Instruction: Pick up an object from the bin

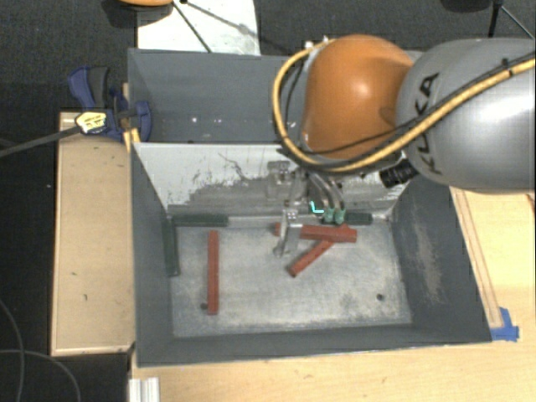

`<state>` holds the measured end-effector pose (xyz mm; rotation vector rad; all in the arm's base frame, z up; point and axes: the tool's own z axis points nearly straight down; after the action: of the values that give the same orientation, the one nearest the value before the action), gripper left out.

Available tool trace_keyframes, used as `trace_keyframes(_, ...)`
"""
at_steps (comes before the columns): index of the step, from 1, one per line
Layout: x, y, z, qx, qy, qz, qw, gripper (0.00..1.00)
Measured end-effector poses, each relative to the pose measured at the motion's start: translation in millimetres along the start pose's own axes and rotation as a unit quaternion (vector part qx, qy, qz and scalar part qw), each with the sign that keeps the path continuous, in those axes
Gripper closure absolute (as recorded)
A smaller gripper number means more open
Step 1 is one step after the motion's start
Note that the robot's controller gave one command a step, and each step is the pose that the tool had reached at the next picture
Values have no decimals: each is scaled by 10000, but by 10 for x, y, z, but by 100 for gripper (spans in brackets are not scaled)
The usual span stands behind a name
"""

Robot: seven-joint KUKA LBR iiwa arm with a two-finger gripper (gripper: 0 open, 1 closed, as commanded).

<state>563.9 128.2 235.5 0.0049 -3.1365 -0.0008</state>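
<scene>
Grey metal, the pincer (pixel 289 236) hangs low near the middle of the bin (pixel 435 291), at the left ends of two crossed red-brown bars. I cannot tell whether it is spread or pressed together, nor whether it touches either bar. The upper bar (pixel 332 234) lies nearly level, running right from the pincer. The lower bar (pixel 308 259) slants down and to the left beneath it.

These look like rigid, light sticks of wood or plastic, flat-sided and not fragile. A pinch across the narrow width near mid-length should carry one without tipping. Where they overlap, one may drag the other along.

Further out, a third red-brown bar (pixel 212 272) lies lengthwise well apart at the left. Two dark green bars, one level (pixel 198 220) and one upright in the view (pixel 172 251), meet by the far left corner.

The only legible writing is "KUKA" (pixel 423 99) on the silver arm beside its orange cover (pixel 352 90).
</scene>
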Motion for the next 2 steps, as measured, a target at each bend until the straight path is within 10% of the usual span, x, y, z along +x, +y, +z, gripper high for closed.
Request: trace_keyframes(2,-18,15,-35,1,-43,-564,9984,0)
